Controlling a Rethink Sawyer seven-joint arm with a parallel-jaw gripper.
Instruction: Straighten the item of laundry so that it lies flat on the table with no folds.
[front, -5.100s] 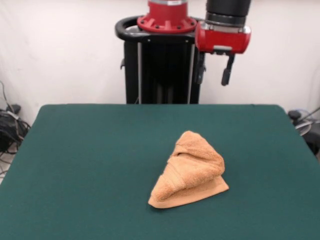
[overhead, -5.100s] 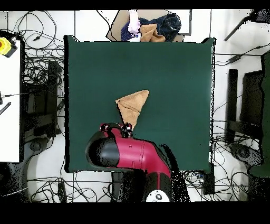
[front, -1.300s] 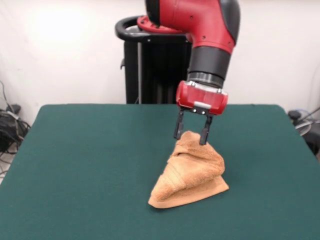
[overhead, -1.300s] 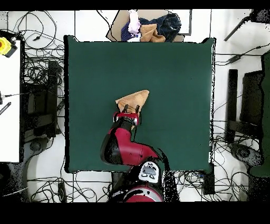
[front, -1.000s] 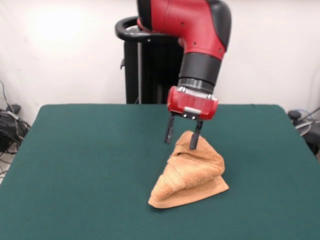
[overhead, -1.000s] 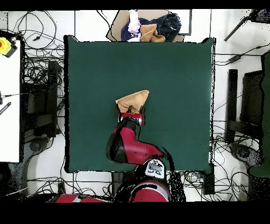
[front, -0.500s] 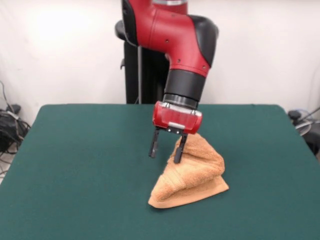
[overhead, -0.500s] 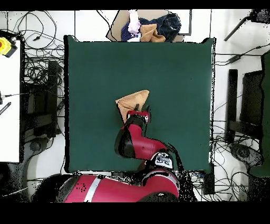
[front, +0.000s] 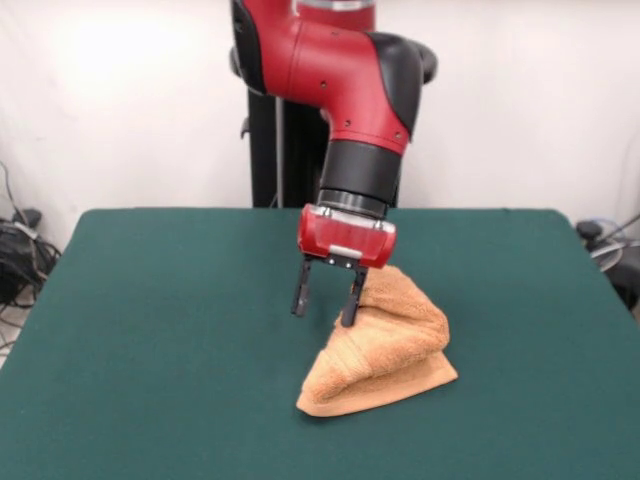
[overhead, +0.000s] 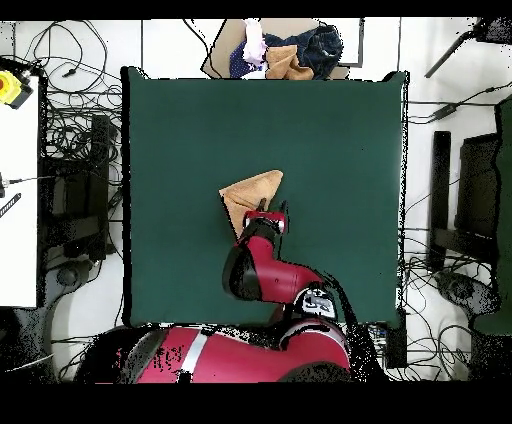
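Note:
The light orange-tan towel (front: 385, 345) lies bunched and folded in a triangular heap near the middle of the green table (front: 170, 330). In the overhead view the towel (overhead: 250, 192) shows as a folded triangle, partly covered by the arm. My gripper (front: 324, 301) hangs open just above the table at the towel's left edge in the front view. One finger (front: 349, 300) is against the towel's side, the other (front: 300, 291) is over bare felt. In the overhead view the gripper (overhead: 268, 212) sits at the towel's lower right edge.
A pile of other clothes (overhead: 285, 50) lies beyond the table's far edge in the overhead view. Cables cover the floor on both sides. The black pedestal (front: 275, 150) stands behind the table.
The arm has swung from above the towel's peak to its left side in the front view and come down lower. The towel has not moved.

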